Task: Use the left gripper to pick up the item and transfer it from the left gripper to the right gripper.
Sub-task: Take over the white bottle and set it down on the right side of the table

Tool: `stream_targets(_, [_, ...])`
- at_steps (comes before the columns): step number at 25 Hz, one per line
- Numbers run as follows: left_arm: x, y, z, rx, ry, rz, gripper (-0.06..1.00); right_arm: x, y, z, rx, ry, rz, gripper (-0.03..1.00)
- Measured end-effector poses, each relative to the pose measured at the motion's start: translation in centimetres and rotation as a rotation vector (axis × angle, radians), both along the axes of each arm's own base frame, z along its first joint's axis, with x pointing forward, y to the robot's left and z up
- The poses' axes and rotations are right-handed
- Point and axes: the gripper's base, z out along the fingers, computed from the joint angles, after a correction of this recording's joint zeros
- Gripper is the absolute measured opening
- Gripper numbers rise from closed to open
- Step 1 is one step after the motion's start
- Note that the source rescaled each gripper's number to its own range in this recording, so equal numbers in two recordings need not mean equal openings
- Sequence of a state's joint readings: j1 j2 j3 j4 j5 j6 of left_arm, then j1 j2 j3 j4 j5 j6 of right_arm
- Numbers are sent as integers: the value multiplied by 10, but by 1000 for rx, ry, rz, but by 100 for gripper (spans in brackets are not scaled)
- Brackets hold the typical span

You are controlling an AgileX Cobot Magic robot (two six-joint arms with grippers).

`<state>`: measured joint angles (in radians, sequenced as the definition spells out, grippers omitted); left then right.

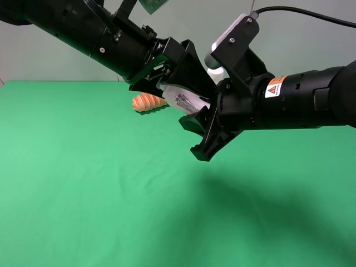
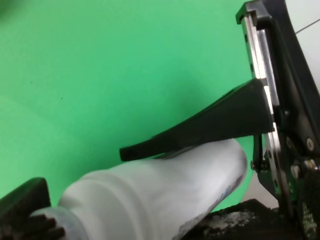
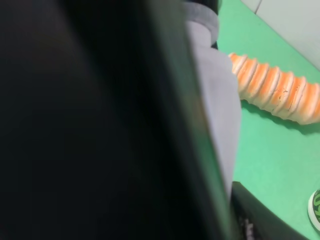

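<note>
From the high camera you see the item [image 1: 186, 100] held up off the green table [image 1: 83, 194], lying slanted between the two arms. It is a small white bottle with a narrow grey-printed label along its side. Its base end sits between the broad fingers of the left gripper [image 1: 189, 89], and its other end runs into the right gripper [image 1: 193, 136]. An orange ridged roll [image 1: 149, 102] lies on the table beyond and below both grippers.

In the left wrist view, the item [image 2: 160, 195] fills the space beside one wedge-shaped finger [image 2: 210, 120], whose edge lies right along the white, waisted body. You cannot tell here whether the left gripper is pressing it or has let go (the other finger is hidden). At the bottle's far, neck end a black pad [image 2: 25, 205] of the right gripper meets it.

In the right wrist view a blurred dark finger [image 3: 100, 125] covers most of the frame, with the item [image 3: 215, 100] pale grey against it. The right gripper is pinched onto the item. The roll [image 3: 280, 92] lies on the table past it.
</note>
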<state>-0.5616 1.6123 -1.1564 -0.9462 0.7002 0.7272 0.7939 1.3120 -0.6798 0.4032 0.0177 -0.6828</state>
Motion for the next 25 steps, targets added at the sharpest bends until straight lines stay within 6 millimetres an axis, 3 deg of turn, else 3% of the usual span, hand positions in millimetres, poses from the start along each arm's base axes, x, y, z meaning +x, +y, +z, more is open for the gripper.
stream_targets(13, [3, 6, -2, 37, -19, -5, 100, 0, 0, 0, 0, 0, 0, 3])
stream_targets(18, [11, 26, 9, 24, -44, 59, 100, 0, 0, 0, 0, 0, 0, 3])
stream_targets(25, [5, 56, 36, 56, -117, 97, 100, 0, 0, 0, 0, 0, 0, 3])
